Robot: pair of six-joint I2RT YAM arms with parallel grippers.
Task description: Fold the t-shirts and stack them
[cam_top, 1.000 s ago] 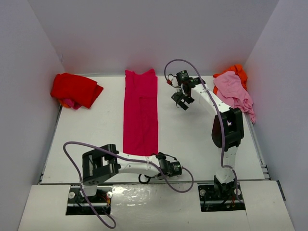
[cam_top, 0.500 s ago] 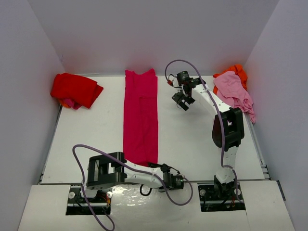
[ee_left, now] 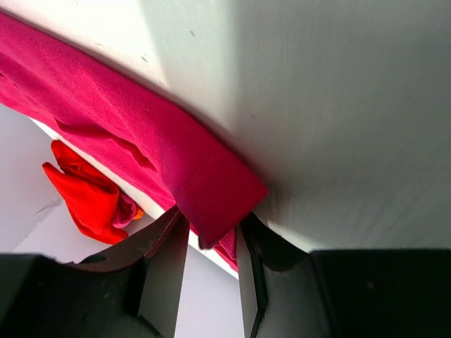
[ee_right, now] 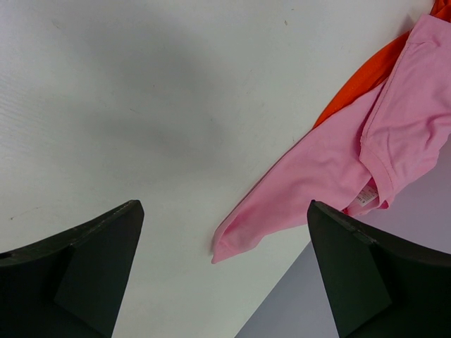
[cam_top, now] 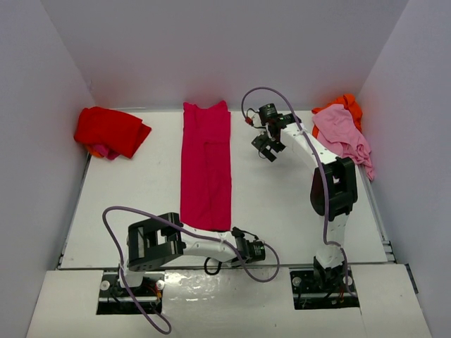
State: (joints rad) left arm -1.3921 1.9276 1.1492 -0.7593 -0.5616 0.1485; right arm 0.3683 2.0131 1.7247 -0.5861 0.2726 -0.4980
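Note:
The crimson-magenta t-shirt [cam_top: 206, 165] lies folded into a long strip running from far to near, left of the table's middle. My left gripper [cam_top: 232, 236] sits low at the strip's near right corner. In the left wrist view that corner [ee_left: 215, 197] pokes between the fingertips [ee_left: 169, 253]. The jaws are narrowed with a gap still showing, so my left gripper [ee_left: 210, 264] is open. My right gripper [cam_top: 266, 149] hovers wide open and empty over bare table. The pale pink t-shirt [ee_right: 352, 155] lies crumpled on the orange one [ee_right: 366, 70], just beyond my right gripper [ee_right: 225, 267].
A bright red t-shirt [cam_top: 109, 132] lies folded at the far left corner, with bits of pink and orange cloth under its near edge. The pink and orange pile [cam_top: 342, 134] rests against the right wall. White walls close in the table [cam_top: 275, 204] on three sides.
My left arm drew back toward the near edge, then came forward again to the strip's corner, and its jaws narrowed a little. The right arm has not moved.

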